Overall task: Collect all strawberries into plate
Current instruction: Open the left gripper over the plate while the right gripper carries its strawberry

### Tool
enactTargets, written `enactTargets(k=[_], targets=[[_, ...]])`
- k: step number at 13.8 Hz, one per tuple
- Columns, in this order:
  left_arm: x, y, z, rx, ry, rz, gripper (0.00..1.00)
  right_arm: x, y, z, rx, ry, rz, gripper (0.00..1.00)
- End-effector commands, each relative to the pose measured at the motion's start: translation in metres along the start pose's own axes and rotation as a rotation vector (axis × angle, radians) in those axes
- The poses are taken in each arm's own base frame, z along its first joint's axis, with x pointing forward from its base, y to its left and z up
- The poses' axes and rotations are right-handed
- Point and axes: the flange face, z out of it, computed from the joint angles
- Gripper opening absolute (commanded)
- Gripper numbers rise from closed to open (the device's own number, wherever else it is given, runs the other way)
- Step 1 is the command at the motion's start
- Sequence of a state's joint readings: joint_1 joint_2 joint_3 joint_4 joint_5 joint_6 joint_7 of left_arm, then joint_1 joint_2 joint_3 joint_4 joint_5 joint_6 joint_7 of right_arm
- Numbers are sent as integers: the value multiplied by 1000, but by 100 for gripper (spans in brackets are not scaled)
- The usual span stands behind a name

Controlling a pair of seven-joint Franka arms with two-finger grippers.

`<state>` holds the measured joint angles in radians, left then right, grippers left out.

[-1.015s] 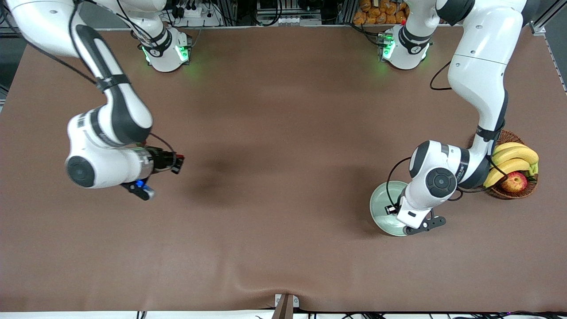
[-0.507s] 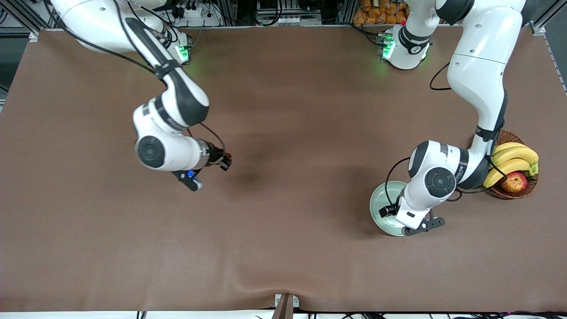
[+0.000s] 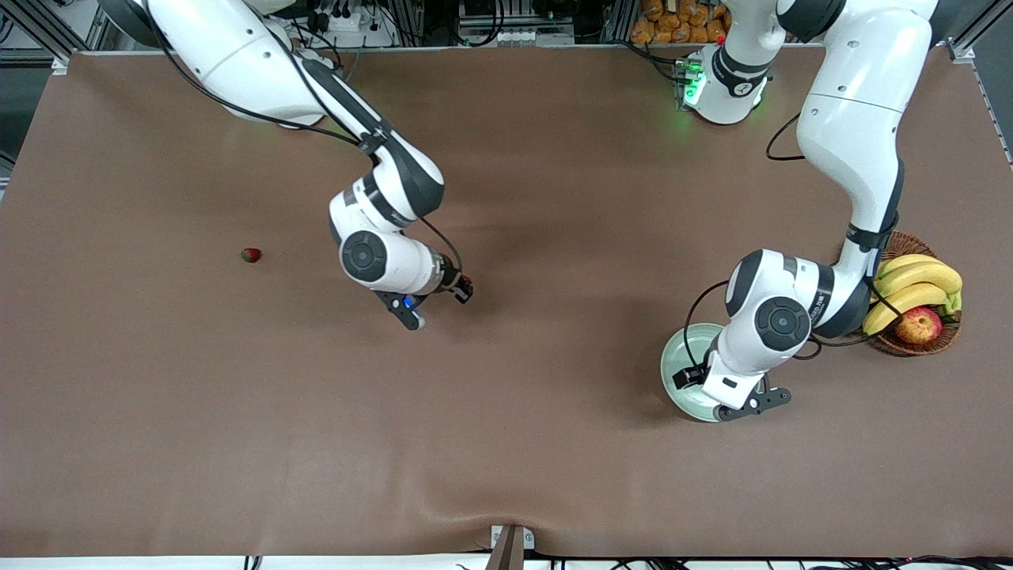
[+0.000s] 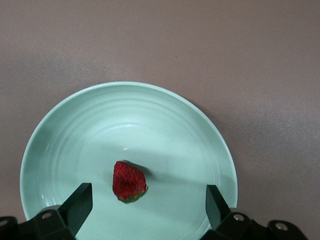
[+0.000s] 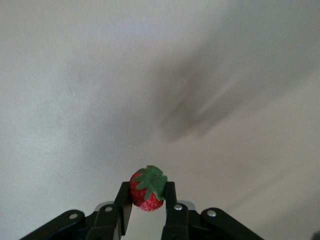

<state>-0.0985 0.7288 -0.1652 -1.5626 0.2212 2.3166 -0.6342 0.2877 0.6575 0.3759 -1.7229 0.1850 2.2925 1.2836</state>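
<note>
Plate: under the left gripper, one berry lying in it between the wide-spread jaws.
Right gripper: jaws clamped on a strawberry, cap outward — over bare worktop, plate well off toward the left arm's end.
Loose berry: on worktop toward the right arm's end — right arm nearer.
Hidden: plate mostly covered by the left arm in the front view.
</note>
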Motion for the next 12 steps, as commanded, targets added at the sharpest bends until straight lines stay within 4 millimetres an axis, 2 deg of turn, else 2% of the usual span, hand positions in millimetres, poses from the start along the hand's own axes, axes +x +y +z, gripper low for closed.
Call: enactTargets(k=[1, 3, 7, 9, 10, 11, 12], targets=[[-1, 3, -14, -1, 19, -9, 100, -27, -9, 18, 30, 1, 30, 0], [-4, 9, -19, -12, 21, -3, 100, -44, -11, 34, 28, 3, 28, 0], [-6, 13, -21, -17, 19, 2, 100, -52, -8, 52, 6, 13, 39, 1], [-10, 20, -25, -26, 19, -28, 100, -65, -9, 56, -1, 13, 43, 15], [-17, 32, -27, -35, 16, -41, 100, -76, -9, 60, -1, 14, 33, 19], [-23, 41, -29, -41, 14, -56, 100, -78, -10, 60, 0, 15, 32, 46], [-27, 49, -30, -44, 14, -67, 100, -76, -9, 60, -3, 14, 39, 87]])
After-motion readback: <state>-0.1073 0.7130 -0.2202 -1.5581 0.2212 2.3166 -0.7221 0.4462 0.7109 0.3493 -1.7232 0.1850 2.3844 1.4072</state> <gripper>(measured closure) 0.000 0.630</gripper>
